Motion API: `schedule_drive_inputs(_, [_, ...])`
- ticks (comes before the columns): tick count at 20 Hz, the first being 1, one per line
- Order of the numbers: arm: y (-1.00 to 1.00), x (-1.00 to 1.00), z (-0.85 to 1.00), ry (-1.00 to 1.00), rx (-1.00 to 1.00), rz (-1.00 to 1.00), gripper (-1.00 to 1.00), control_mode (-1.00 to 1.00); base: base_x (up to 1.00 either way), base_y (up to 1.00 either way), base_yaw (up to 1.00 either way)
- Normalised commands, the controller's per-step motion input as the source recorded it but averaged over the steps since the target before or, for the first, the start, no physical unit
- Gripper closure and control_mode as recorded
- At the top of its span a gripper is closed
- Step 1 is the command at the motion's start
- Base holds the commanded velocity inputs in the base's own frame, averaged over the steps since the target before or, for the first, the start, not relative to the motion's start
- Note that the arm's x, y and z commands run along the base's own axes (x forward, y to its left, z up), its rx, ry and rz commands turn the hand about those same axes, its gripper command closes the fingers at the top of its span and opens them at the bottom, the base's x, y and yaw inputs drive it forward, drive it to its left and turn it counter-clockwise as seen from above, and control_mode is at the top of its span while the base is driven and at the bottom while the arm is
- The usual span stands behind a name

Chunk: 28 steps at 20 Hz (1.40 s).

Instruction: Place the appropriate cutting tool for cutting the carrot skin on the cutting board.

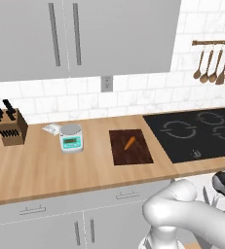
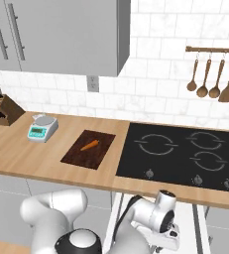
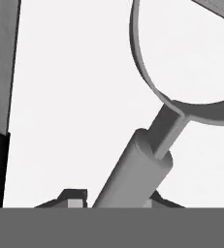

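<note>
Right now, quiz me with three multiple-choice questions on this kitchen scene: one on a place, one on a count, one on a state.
1. Where does the carrot lie?
A. on the cutting board
B. on the cooktop
C. beside the knife block

2. How many wooden utensils hang from the wall rail?
A. two
B. four
C. six

3. What lies between the fingertips in the hand view?
A. nothing
B. the carrot
C. a grey tool handle

A: the carrot rests on the dark board. B: four hang there. C: the grey handle runs down between the tips.
</note>
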Motion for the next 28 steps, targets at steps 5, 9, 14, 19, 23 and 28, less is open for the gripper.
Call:
schedule_drive_inputs(5, [0.0, -0.39, 0.85, -0.21, 0.02, -0.2, 1.0, -1.0, 0.0, 0.0, 0.0])
schedule_drive_inputs(9, [0.0, -0.39, 1.0, -0.16, 0.1, -0.22, 1.0, -1.0, 0.0, 0.0, 0.0])
schedule_drive_inputs(14, [0.24, -0.28, 1.0, -0.15, 0.06, -0.2, 1.0, -1.0, 0.0, 0.0, 0.0])
schedule_drive_inputs(19, [0.44, 0.07, 1.0, -0.12, 0.0, -0.16, 1.0, -1.0, 0.0, 0.0, 0.0])
schedule_drive_inputs(23, [0.61, 0.49, 0.9, 0.0, 0.0, -0.12, 1.0, -1.0, 0.0, 0.0, 0.0])
schedule_drive_inputs(28, [0.58, 0.84, 0.61, 0.06, 0.0, -0.14, 1.0, -1.0, 0.0, 0.0, 0.0])
